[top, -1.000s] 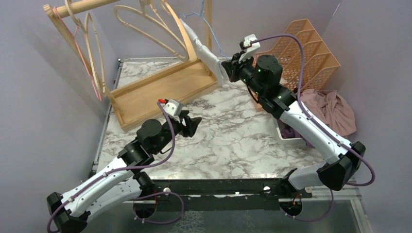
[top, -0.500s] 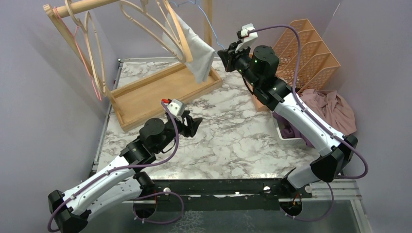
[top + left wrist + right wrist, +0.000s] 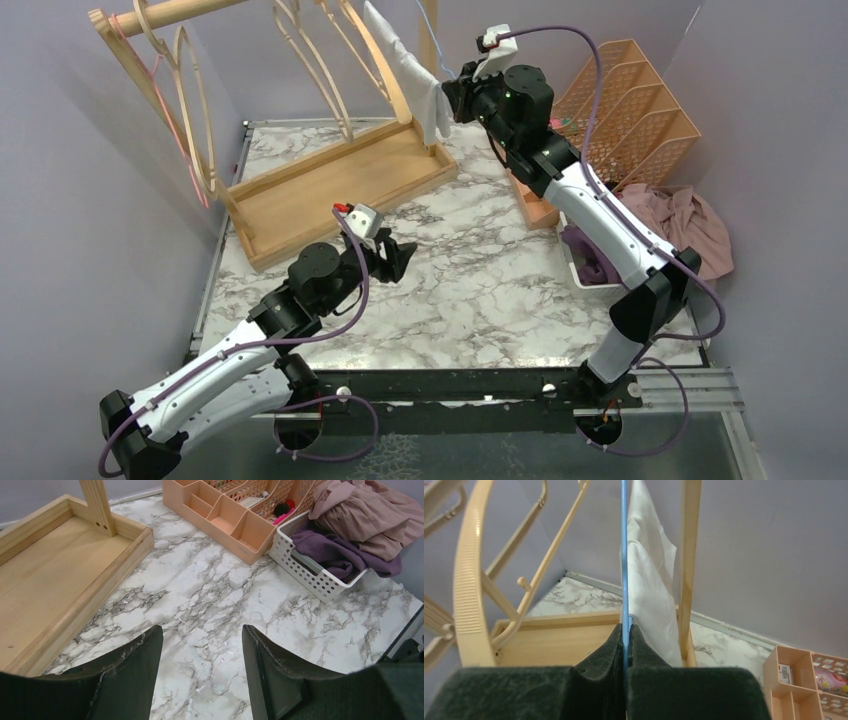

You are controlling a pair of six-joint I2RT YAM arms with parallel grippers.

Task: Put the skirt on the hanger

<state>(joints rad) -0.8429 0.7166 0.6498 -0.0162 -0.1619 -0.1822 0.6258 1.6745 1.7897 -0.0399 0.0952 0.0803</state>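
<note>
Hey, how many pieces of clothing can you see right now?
3: a white skirt hanging beside the blue hanger at the back; a pink garment heaped at far right; a purple garment in the white basket. More may be hidden underneath.

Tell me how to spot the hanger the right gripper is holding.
Find the wooden rack at the table's far side. By its right post, the right gripper pinches a hanger beside the white skirt. It is thin and blue; the other hangers are thick and beige, except a thin pink one at the left.
</note>
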